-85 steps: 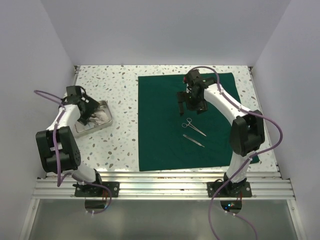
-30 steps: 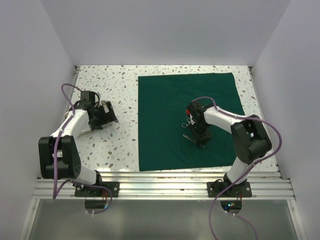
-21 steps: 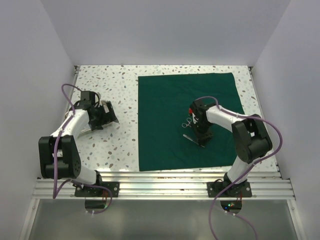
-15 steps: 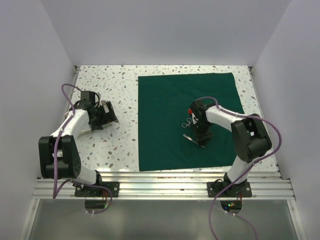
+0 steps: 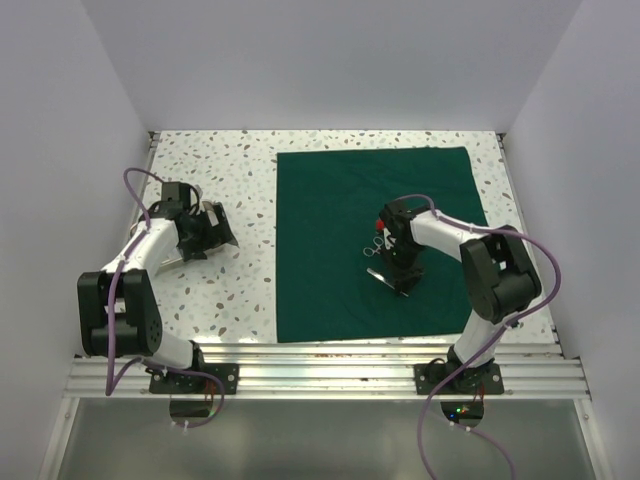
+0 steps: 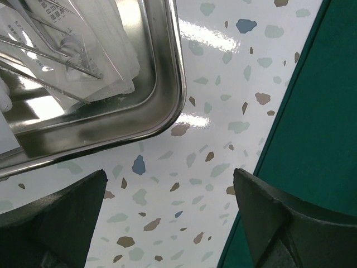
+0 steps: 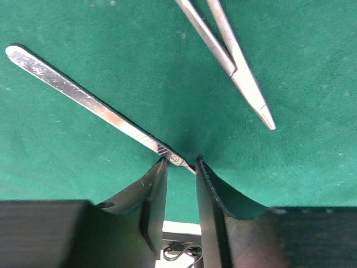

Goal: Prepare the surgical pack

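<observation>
On the far left my left gripper point(image 6: 170, 174) hangs spread wide over the near right corner of the tray point(image 6: 177, 84), holding nothing. Only its wrist camera shows the clear packets point(image 6: 83, 50) lying in that tray. From above, the arm hides them.

Right of the speckled table point(image 6: 223, 72) lies the drape point(image 5: 330, 200), spread flat and filling the right half of the table.

Near its middle, my right gripper point(image 7: 182, 167) is down on the cloth. Its fingers are almost together, straddling the near end of a flat steel handle point(image 7: 83, 97). The green fabric puckers between them, and I cannot tell whether they grip steel, cloth or both.

I judge the step in hand to be picking up this handle. To do it well I would catch metal only, then lift straight so the drape stays flat. I would also keep off the forceps point(image 7: 234, 56), whose tip lies just to the right.

The top camera shows how the drape and arms lie, but never that pucker.
</observation>
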You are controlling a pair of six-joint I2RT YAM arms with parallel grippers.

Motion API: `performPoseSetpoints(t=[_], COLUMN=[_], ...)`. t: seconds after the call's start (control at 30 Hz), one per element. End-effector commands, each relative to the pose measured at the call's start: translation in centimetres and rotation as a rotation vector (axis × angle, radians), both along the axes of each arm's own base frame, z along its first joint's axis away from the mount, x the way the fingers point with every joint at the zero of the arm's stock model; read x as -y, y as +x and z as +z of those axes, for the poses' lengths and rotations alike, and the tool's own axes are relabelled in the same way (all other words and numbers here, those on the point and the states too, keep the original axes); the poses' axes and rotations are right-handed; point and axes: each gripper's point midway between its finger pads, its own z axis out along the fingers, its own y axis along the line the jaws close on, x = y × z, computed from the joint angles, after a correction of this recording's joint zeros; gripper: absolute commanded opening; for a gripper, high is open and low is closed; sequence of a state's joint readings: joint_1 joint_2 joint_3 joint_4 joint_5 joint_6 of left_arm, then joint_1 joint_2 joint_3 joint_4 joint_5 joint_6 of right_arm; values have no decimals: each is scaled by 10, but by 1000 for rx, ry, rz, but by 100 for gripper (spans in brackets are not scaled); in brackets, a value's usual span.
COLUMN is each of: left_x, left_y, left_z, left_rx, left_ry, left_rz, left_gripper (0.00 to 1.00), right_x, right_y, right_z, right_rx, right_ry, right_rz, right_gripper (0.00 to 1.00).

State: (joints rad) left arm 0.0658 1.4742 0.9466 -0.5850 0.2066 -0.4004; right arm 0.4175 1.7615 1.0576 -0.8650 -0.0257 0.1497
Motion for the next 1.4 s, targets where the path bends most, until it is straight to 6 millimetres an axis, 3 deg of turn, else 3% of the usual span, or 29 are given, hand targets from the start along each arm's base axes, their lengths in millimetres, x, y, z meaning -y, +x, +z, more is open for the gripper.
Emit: performPoseSetpoints(t=[0.0,0.03,0.27,0.5,0.7,0.8,0.93,1.17,1.37], left_x=[1,2,2,2,4,3,3,5,5], left_y=[13,14,14,14,13,13,13,13,13], left_z=[9,10,9,10,8,10,9,9,8], left_rx=[41,43,43,45,44,47,44,44,41], left_ry=[-12,-15,-13,-16,-29,-23,-21,-32,-34], left_rz=[-18,-21,-24,-22,-25,-26,-24,-27,-26], left_gripper=[99,99,99,99,99,99,99,99,99], right_x=[-3,-4,-3,-3,-3,-3,-3,-3,-3], right_y=[-15,-14,-11,6,12,12,11,14,14], right_z=[-12,-13,-9,20,22,23,23,23,21], right_rx=[-88,-88,-72,4,-2,5,2,2,-7], right_ry=[10,10,2,-12,-25,-22,-22,-25,-28], right_rz=[-26,-23,-38,-56,-42,-40,-37,-34,-22], right_gripper=[27,21,10,10,12,0,6,4,11])
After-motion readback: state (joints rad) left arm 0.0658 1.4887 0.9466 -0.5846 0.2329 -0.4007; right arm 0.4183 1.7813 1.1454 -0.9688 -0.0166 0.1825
